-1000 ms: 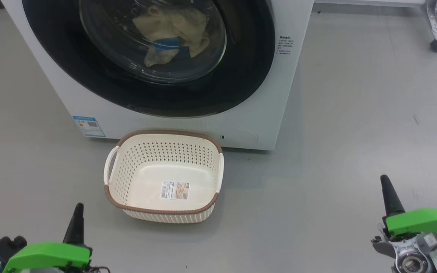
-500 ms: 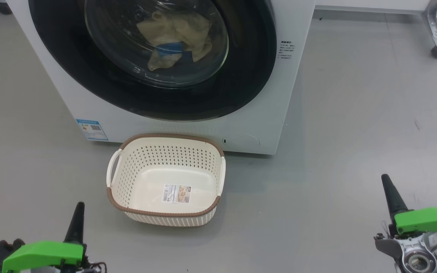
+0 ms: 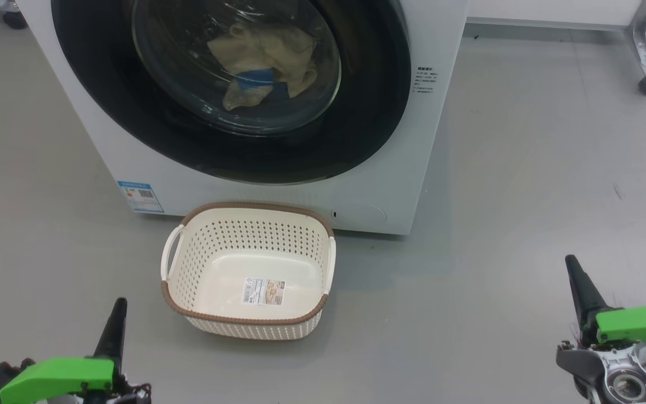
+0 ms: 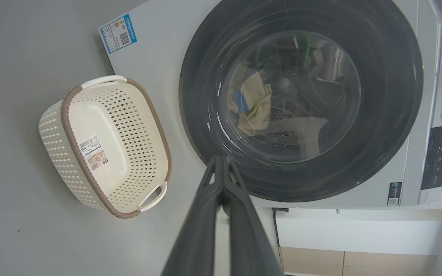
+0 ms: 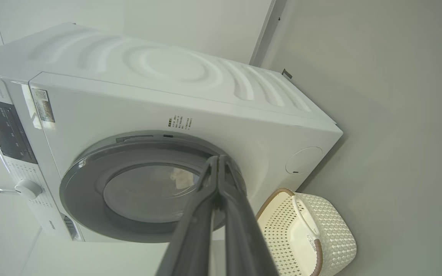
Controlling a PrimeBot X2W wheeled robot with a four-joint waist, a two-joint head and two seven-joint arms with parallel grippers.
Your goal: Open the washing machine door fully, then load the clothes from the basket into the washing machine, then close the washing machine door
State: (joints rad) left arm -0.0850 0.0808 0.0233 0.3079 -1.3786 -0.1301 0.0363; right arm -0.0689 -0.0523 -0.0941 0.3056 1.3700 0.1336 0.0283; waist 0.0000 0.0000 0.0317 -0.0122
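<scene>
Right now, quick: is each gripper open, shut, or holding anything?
Left gripper: jaws closed, tips together, holding nothing.
Right gripper: jaws closed, tips together, holding nothing.

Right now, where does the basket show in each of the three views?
Head view: basket at lower centre, just below the door.
Left wrist view: basket at middle left, to the left of the door.
Right wrist view: basket in the lower right corner, cut off by the bottom edge.
Shared landmark: the shut washing machine door, right beside the basket in every view.
</scene>
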